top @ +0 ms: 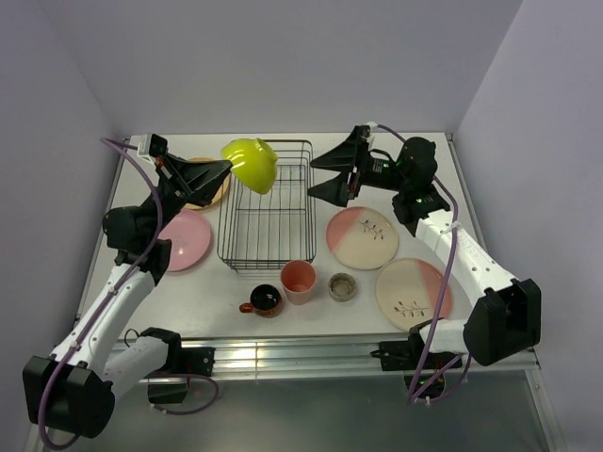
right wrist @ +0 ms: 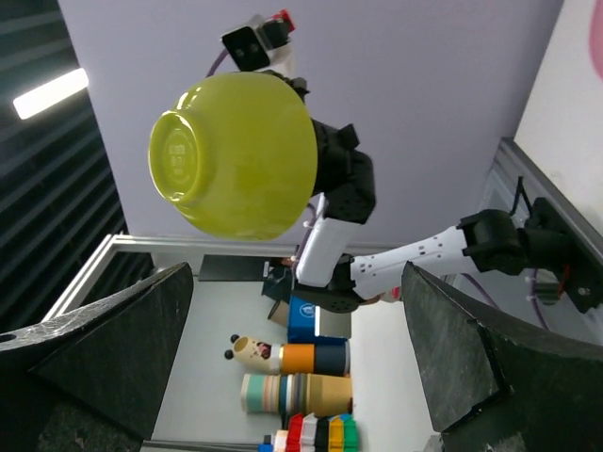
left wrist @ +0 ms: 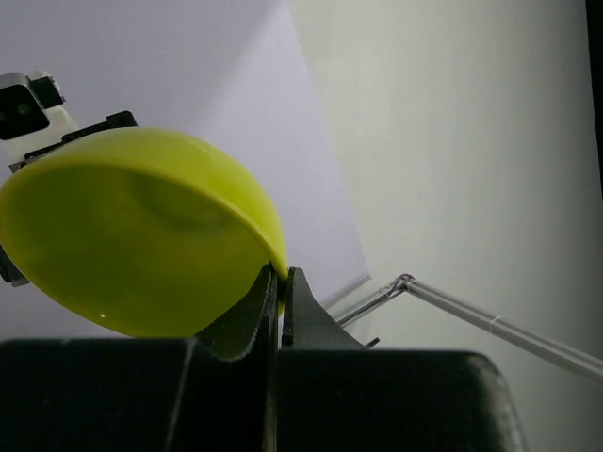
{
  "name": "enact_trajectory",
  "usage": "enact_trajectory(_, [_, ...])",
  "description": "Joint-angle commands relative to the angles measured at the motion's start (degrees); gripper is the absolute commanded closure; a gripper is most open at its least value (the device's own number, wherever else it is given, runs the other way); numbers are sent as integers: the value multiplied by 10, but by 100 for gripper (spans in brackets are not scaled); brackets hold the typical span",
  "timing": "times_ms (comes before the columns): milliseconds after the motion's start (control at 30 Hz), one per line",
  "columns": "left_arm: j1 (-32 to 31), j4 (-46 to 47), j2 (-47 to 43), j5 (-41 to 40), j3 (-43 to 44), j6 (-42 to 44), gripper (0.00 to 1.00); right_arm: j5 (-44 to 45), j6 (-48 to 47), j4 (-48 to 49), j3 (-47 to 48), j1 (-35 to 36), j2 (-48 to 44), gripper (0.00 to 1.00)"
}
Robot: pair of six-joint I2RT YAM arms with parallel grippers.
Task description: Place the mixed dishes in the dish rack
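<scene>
Overhead view: your table (top: 443, 160) fills mid-frame. The dish rack (top: 268, 221) sits at centre, its long side running up the frame.

Four plates lie flat on the table:
- orange plate (top: 212, 191), upper left, partly hidden by your left arm
- pink plate (top: 186, 239), just left of the rack
- twig plate (top: 362, 237), right of the rack
- pink-and-cream plate (top: 413, 294), lower right

The green bowl (top: 251, 163) hangs tilted over the rack's upper-left corner. Your left gripper (top: 226, 169) is clenched on its rim, and the left wrist view confirms the pinch. Your right gripper (top: 318, 179) is at upper centre, just right of the rack. Its jaws are spread wide and grasp nothing.

Below the rack, from left to right, stand the mug (top: 265, 300), the pink cup (top: 299, 281) and the grey cup (top: 342, 286).
</scene>
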Motion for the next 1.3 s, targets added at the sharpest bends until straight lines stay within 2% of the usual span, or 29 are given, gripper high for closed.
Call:
enact_trajectory(0, [-9,133,10,-21,5,-32,100,0,38,68,51,10,6,2])
enact_trajectory(67, [-12,157,20,-24,5,-40,100,3,80,99,47,17,13,1])
enact_trajectory(200, [-21,264,52,-38,-2,-73,100,20,219,300,3,34,36,1])
enact_trajectory(300, [-29,344,77,-59,5,-92,100,44,313,400,-6,46,58,1])
enact_trajectory(400, [-39,415,107,-76,28,-110,100,68,380,457,8,61,82,1])
enact_trajectory(600, [-54,500,157,-100,88,-132,100,96,435,485,64,92,127,2])
enact_trajectory(767, [-57,512,175,-111,116,-132,100,135,464,521,19,94,120,1])
enact_trajectory(933, [-59,557,188,-122,129,-131,100,205,534,580,-14,98,123,1])
enact_trajectory(1167, [-65,558,186,-102,139,-121,100,208,564,556,39,95,136,2])
enact_trajectory(1233, [-65,553,182,-107,133,-120,100,194,535,538,47,89,137,2])
enact_trajectory(1267, [-65,550,180,-111,124,-119,100,169,517,500,46,84,134,2])
